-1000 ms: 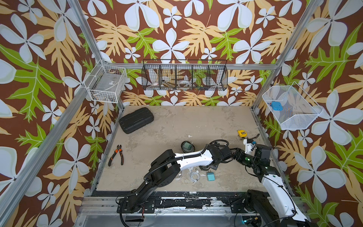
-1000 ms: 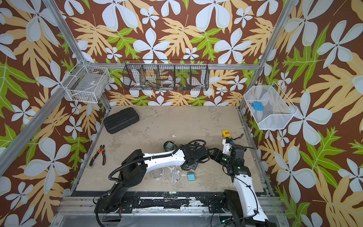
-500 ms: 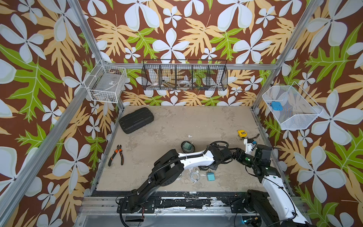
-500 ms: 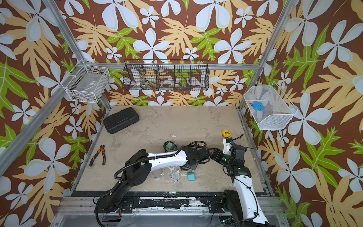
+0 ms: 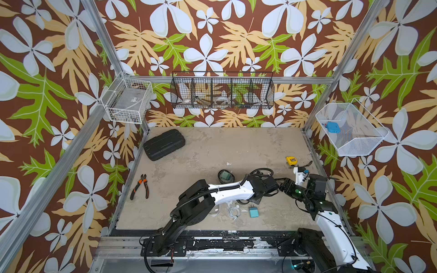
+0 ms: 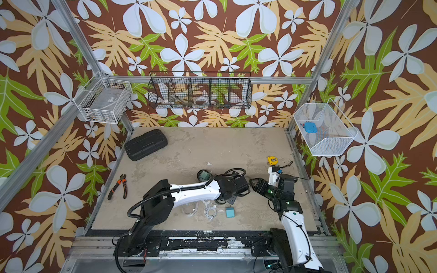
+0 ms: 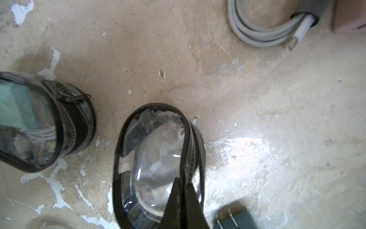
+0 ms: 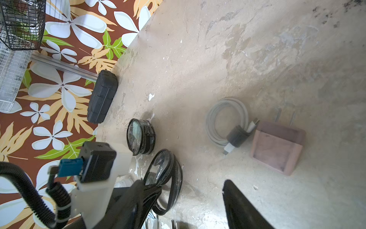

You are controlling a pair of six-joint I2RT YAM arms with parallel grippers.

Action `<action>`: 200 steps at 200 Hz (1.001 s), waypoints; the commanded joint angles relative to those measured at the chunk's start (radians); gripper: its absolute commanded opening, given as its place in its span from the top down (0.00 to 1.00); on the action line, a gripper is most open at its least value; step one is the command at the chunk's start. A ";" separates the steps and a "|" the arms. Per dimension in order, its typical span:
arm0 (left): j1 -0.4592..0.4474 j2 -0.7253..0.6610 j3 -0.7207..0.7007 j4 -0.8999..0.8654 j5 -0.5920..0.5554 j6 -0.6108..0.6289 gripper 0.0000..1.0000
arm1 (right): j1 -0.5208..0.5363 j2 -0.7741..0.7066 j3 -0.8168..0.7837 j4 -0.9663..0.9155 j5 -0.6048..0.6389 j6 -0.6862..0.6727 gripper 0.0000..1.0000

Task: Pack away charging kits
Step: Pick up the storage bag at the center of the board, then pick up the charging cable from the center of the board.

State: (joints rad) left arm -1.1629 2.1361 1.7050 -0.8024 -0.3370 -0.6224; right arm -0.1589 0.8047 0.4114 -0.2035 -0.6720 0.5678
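Left end effector (image 7: 183,190): fingers together, clamped on the black zip rim of the empty clear pouch (image 7: 156,154). This pouch stands on edge on the surface (image 5: 236,146), unzipped, with its two halves parted. Right end effector (image 6: 255,184): fingers apart, nothing between them, tips pointing toward your left end effector and close to it. Second pouch (image 7: 25,123): just beside the held one but not touching it; you can see a mint plug (image 7: 17,107) and a packed cable (image 7: 37,132) through its clear face. Coiled white cable (image 8: 223,121): flat on the surface ahead of your right end effector's tips, bound by a dark strap, one connector end lying just beside the pink plug (image 8: 277,146). The pink plug lies flat with its prongs pointing away from that end effector. Teal plug (image 5: 253,212): on the surface close to your left end effector, on the side nearer the arm bases, prongs showing. Loose cable (image 5: 233,211): just beside the teal plug, under your left arm. Black case (image 5: 164,144), pliers (image 5: 140,186) and yellow tape measure (image 5: 291,161): on the surface, all apart from both end effectors.
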 commanded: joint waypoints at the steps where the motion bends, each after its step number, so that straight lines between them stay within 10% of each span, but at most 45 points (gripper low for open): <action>1: 0.006 -0.038 -0.037 0.031 0.011 0.013 1.00 | 0.001 0.000 -0.003 0.010 0.010 -0.018 0.35; 81: 0.035 -0.290 -0.345 0.313 0.094 -0.027 1.00 | 0.090 0.206 0.105 -0.027 0.077 -0.118 0.67; 200: 0.035 -0.475 -0.584 0.628 0.032 -0.020 1.00 | 0.203 0.512 0.304 -0.133 0.350 -0.079 0.46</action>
State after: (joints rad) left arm -1.1282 1.6878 1.1503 -0.2523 -0.3080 -0.6746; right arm 0.0399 1.2995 0.7017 -0.2848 -0.4156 0.4667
